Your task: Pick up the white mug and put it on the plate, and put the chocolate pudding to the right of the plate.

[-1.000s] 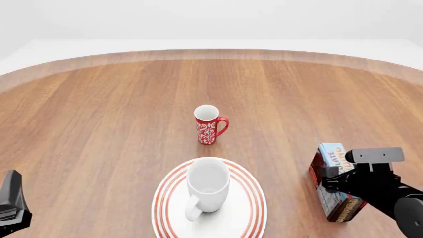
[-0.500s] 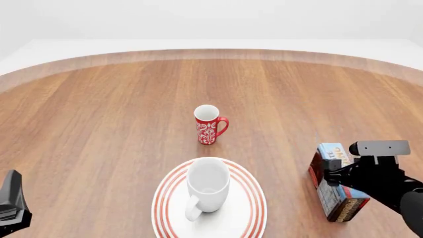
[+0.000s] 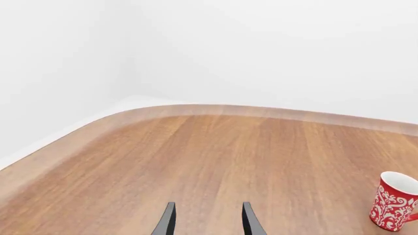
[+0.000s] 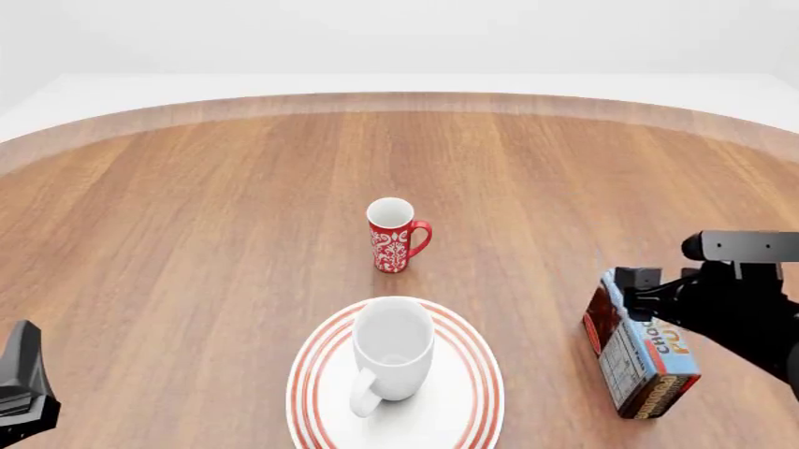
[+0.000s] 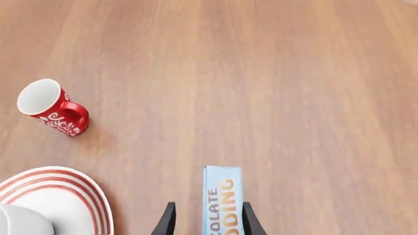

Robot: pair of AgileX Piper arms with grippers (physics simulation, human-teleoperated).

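Standing on the table just right of the plate [image 4: 481,374] (white mug [image 4: 392,354] on it), the chocolate pudding [image 4: 643,354] lies directly below the parted, empty right gripper [image 5: 205,220], long axis along its fingers.

Front view is taken from above, facing forward over the table [image 4: 225,206]. Left wrist view is aimed low across the wood toward the wall. Right wrist view is pointed steeply down. The red mug [image 4: 396,235] is shared by all.
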